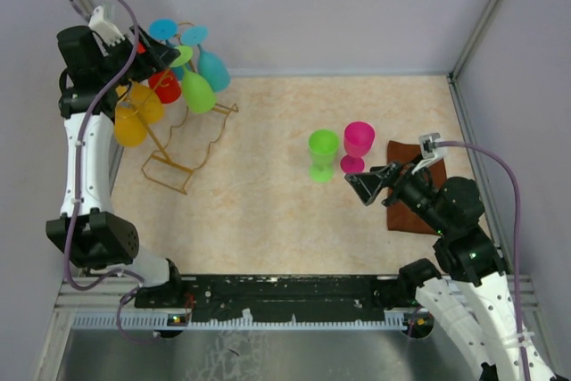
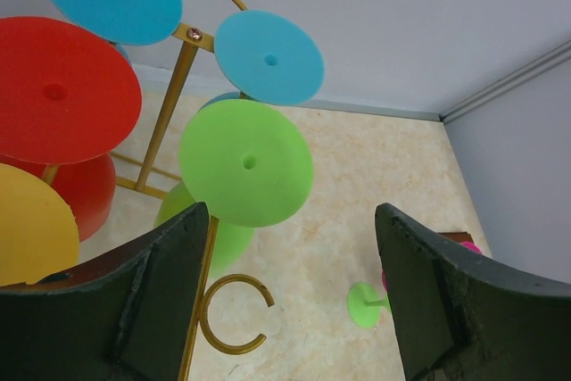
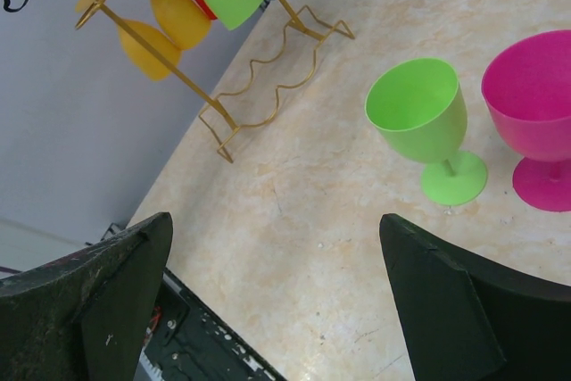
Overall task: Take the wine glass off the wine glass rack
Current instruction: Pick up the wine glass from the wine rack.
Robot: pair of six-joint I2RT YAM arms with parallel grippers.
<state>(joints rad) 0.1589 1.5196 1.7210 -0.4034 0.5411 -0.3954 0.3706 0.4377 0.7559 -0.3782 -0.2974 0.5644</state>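
Note:
The golden wire wine glass rack [image 1: 183, 144] stands at the table's far left. Several wine glasses hang from it, bowls down: blue [image 1: 212, 69], green [image 1: 198, 91], red [image 1: 165, 86] and yellow [image 1: 132, 122]. My left gripper [image 1: 163, 57] is up at the top of the rack, open. In the left wrist view its jaws [image 2: 293, 220] stand wide with nothing between them. The green glass's round foot [image 2: 247, 162] sits just beyond the left finger [image 2: 161, 292], and an empty hook [image 2: 234, 314] shows below. My right gripper [image 1: 364, 181] [image 3: 275, 220] hangs open over bare table.
A green glass [image 1: 322, 154] and a pink glass [image 1: 358, 144] stand upright mid-table, close to the right gripper. A brown cloth [image 1: 415, 194] lies under the right arm. Grey walls enclose the back and sides; a black rail [image 1: 285, 292] runs along the near edge.

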